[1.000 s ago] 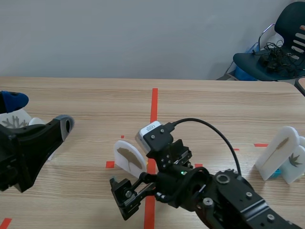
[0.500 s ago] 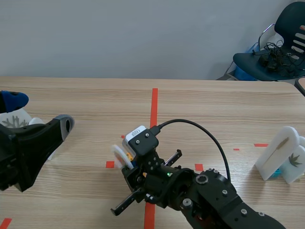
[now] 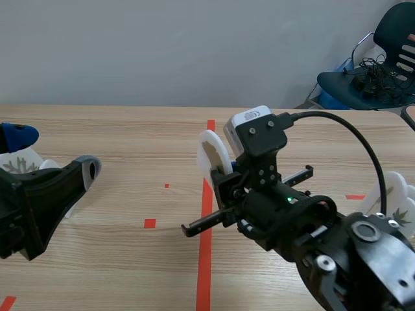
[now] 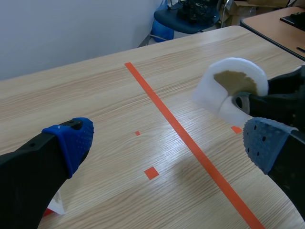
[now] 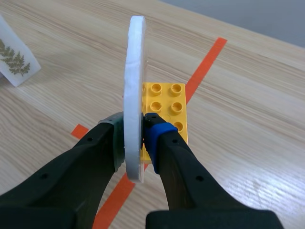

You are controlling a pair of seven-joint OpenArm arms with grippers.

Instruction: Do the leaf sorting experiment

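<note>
My right gripper point(image 5: 135, 139) is shut on a white round-topped leaf card point(image 5: 133, 95), seen edge-on, with a yellow studded brick point(image 5: 167, 110) as its base. In the scene view this card point(image 3: 210, 154), showing a brown leaf, hangs above the table over the red centre line, held by the right gripper point(image 3: 225, 173). In the left wrist view the same card point(image 4: 233, 86) floats ahead of and to the right of my left gripper point(image 4: 167, 143). The left gripper is open, with nothing between its blue pads point(image 4: 72, 142), and is held high at the table's left side point(image 3: 52, 155).
Two white leaf cards point(image 3: 386, 206) stand near the table's right edge. Another white card with a feathery leaf point(image 3: 15, 164) stands at the far left behind the left gripper; a fern card point(image 5: 14, 55) shows in the right wrist view. A chair point(image 3: 376, 71) stands beyond the table.
The right gripper closed on the leaf card and lifted it off the table, up and to the right over the red line. The left arm has not moved.
</note>
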